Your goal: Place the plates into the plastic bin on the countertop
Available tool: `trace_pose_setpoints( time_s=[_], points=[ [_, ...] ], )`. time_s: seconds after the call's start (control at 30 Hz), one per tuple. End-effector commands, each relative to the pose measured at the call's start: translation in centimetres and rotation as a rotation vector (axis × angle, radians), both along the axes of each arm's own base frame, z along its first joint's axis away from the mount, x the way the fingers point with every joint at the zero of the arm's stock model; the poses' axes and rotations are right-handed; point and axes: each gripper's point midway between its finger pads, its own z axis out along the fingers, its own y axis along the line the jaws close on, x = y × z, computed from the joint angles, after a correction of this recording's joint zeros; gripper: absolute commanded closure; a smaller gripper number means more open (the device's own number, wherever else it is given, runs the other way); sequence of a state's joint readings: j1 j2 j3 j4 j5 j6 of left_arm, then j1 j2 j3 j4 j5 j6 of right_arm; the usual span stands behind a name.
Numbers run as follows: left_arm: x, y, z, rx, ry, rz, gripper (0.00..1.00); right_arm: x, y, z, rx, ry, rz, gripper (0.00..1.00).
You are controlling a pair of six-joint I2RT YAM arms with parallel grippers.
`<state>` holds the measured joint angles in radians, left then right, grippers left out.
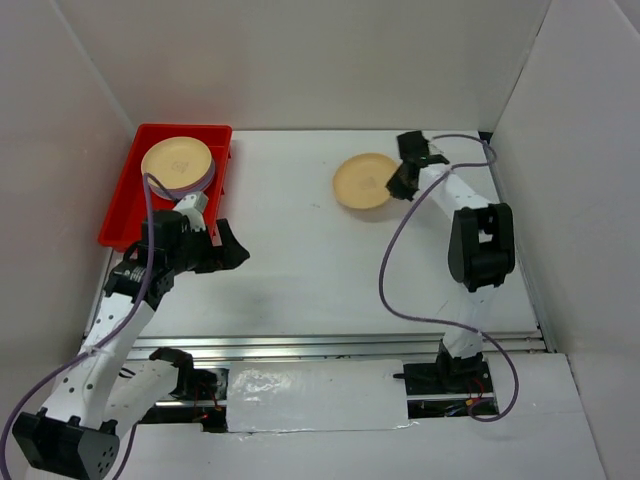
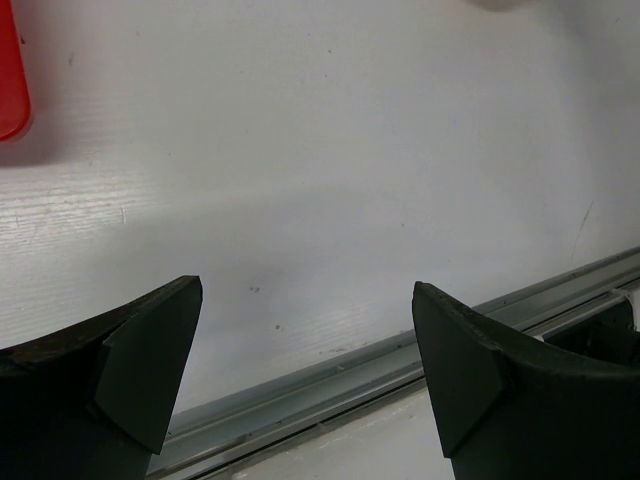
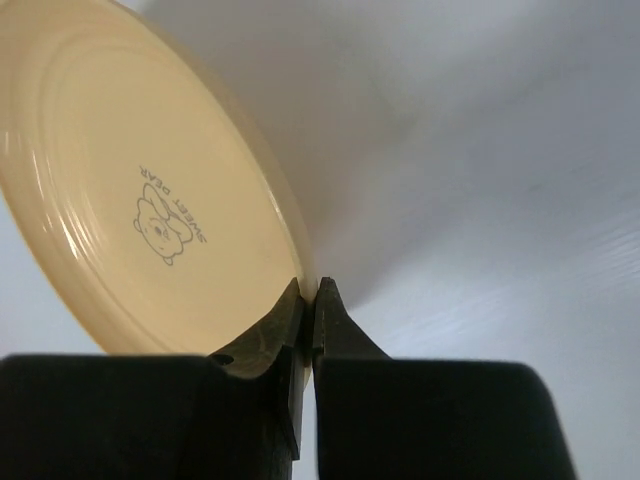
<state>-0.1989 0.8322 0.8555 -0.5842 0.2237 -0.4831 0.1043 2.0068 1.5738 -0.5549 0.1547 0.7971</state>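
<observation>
while the left gripper (image 2: 305,300) gapes, the right gripper (image 3: 310,296) clamps the cream plate (image 3: 150,180) (rim only).

Robotics lab cell: white walls (image 1: 300,60) boxing tabletop (image 1: 300,270), metal rail (image 1: 330,345), 2 cabled arms (image 1: 470,250).

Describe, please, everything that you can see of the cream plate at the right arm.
The cream plate is round, shallow and glossy, plastic by its look, with a faint ring and a small grey animal-face emblem lettered SWEET DEAR at its centre. The right tool is shut on its rim. The plate is over the far right part of the white countertop, apart from the red bin; whether it is lifted I cannot tell.
</observation>
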Motion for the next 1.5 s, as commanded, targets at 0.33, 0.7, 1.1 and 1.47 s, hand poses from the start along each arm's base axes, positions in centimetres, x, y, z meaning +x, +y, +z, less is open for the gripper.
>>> trace_pose_setpoints(
  time_s=[0.33,0.7,1.1,1.47],
  points=[
    [2.1,0.6,-0.4,0.072,0.028,0.012,0.01,-20.3,27.5,11.7,0.246,-0.275,0.91,1.0],
    [1.7,0.3,-0.2,0.084,0.02,0.02,1.0,-24.3,31.4,13.7,0.341,-0.313,0.976,0.97],
    [10.8,12.9,3.2,-0.106,0.047,0.705,1.0,-25.8,20.8,8.9,0.287,-0.303,0.627,0.0],
    [22.8,21.9,0.2,-0.378,-0.05,0.913,1.0,-31.1,18.4,9.5,0.354,-0.353,0.782,0.0]
  ],
)
